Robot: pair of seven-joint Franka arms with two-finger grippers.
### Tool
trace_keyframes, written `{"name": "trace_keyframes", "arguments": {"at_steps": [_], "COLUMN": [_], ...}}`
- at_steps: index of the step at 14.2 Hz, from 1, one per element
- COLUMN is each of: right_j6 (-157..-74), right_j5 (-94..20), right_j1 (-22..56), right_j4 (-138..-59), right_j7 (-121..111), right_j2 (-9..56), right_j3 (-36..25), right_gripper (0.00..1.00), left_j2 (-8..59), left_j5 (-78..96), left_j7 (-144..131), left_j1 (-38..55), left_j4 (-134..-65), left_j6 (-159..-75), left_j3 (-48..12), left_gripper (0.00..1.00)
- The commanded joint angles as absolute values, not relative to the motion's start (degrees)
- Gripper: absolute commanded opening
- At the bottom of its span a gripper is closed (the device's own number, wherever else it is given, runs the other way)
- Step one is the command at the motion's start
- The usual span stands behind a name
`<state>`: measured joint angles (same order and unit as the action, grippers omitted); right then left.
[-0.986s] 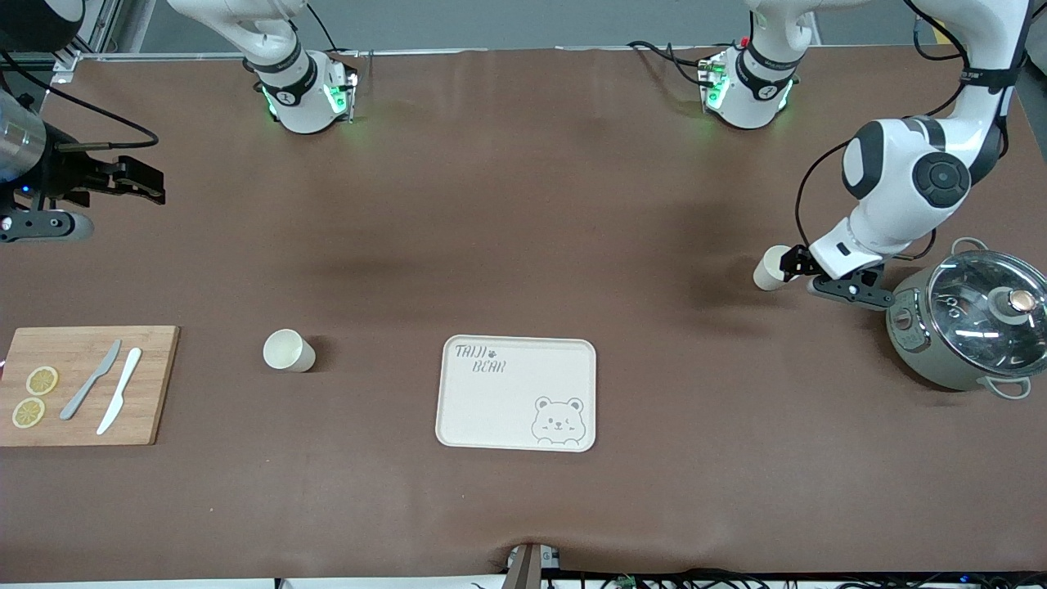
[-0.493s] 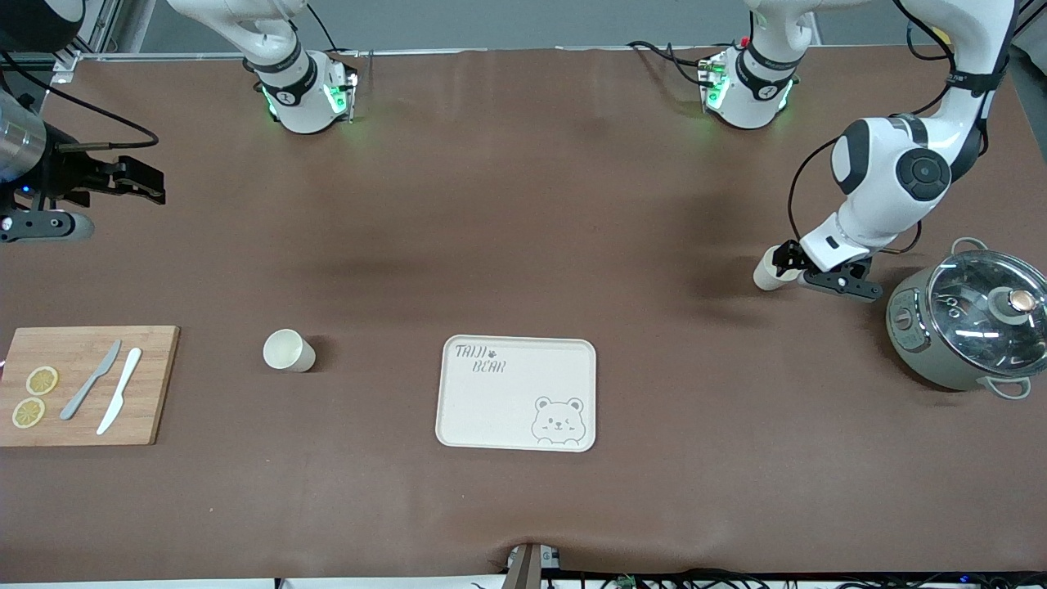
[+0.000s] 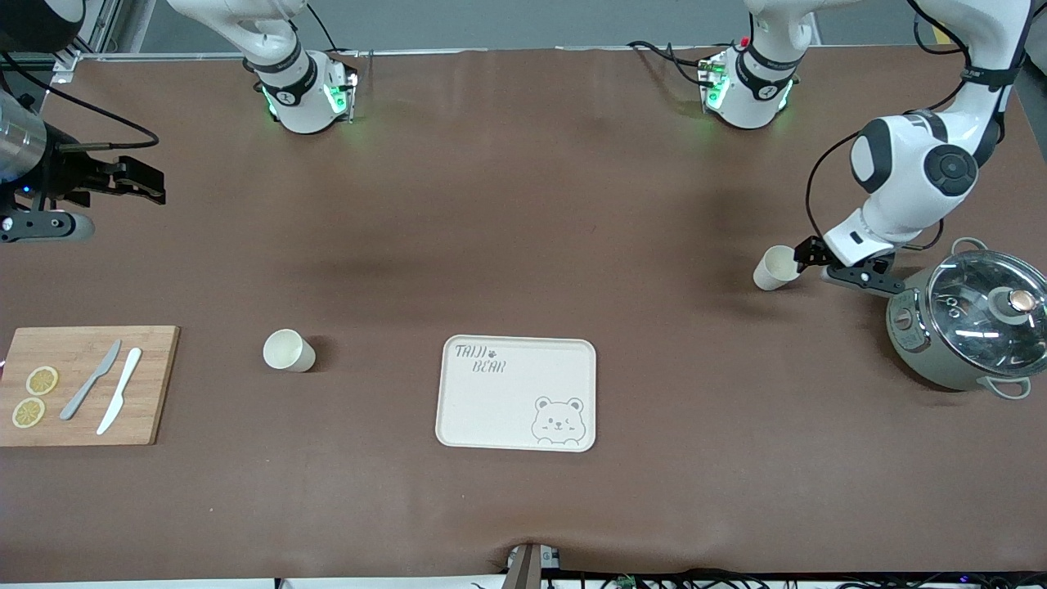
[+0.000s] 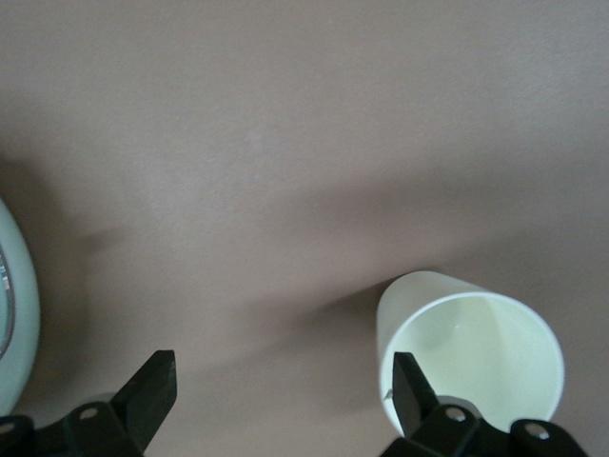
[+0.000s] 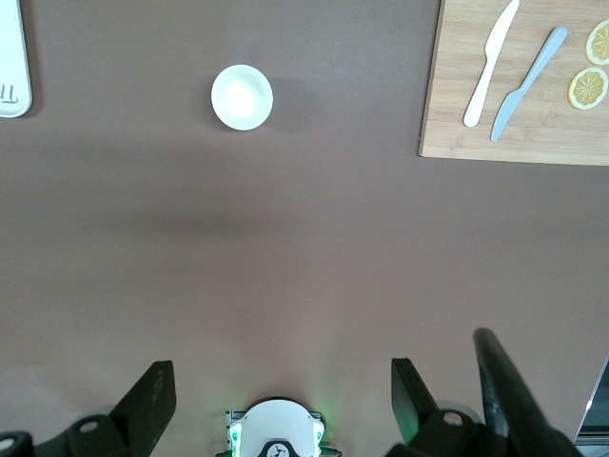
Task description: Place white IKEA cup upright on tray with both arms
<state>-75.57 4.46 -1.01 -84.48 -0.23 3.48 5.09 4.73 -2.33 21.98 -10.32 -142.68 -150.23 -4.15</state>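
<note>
At the left arm's end of the desk [image 3: 523, 245], the left gripper [image 3: 806, 255] sits low beside a white cup [image 3: 774, 267], its fingers [image 4: 152, 386] spread wide and holding nothing; in the left wrist view the cup [image 4: 466, 352] stands upright with its mouth open, just beside one fingertip, though contact cannot be confirmed. A lidded grey-green pot [image 3: 965, 323] stands close by, nearer the front camera and at the very end of the desk. The cream tray [image 3: 517, 393], marked with a winking bear, lies flat and bare near the middle of the desk, well apart from that cup. A second white cup [image 3: 288, 350] stands upright between the tray and a wooden board [image 3: 82, 384], which carries two knives [image 3: 106, 391] and two lemon slices [image 3: 34, 397] at the right arm's end. The right arm waits, its gripper [image 3: 135, 184] raised over that end of the desk, fingers [image 5: 152, 395] spread and holding nothing, its wrist view looking down on the second cup [image 5: 242, 96] and the board [image 5: 519, 86].
</note>
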Motion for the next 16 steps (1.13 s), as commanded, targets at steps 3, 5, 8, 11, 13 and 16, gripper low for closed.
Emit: {"name": "trace_keyframes", "arguments": {"at_steps": [3, 5, 8, 11, 13, 16], "right_j6": [-75.0, -75.0, -75.0, -75.0, -75.0, -75.0], "right_j5": [3.6, 3.6, 3.5, 3.6, 3.6, 3.6], "right_j1": [-0.9, -0.9, -0.9, -0.9, -0.9, -0.9], "right_j4": [-84.0, -84.0, -84.0, -84.0, -84.0, -84.0], "right_j7": [-0.6, -0.6, -0.6, -0.5, -0.5, -0.6], "right_j2": [3.6, 3.6, 3.6, 3.6, 3.6, 3.6], "right_j3": [4.8, 4.9, 4.8, 4.8, 4.9, 4.8], "right_gripper": [1.0, 1.0, 1.0, 1.0, 1.0, 1.0], "left_j2": [3.3, 3.4, 3.3, 3.2, 3.2, 3.3], "left_j5": [-1.7, -1.5, -1.5, -1.4, -0.9, -0.9], "left_j7": [22.4, 21.8, 21.7, 21.1, 19.8, 19.5], "left_j1": [-10.5, -10.2, -10.0, -10.1, -10.1, -10.1], "left_j4": [-145.3, -145.8, -146.7, -147.4, -147.7, -148.1], "left_j6": [-153.0, -154.0, -154.9, -155.5, -156.1, -156.9], "left_j3": [-4.8, -5.0, -5.0, -6.5, -7.6, -8.0], "left_gripper": [1.0, 1.0, 1.0, 1.0, 1.0, 1.0]}}
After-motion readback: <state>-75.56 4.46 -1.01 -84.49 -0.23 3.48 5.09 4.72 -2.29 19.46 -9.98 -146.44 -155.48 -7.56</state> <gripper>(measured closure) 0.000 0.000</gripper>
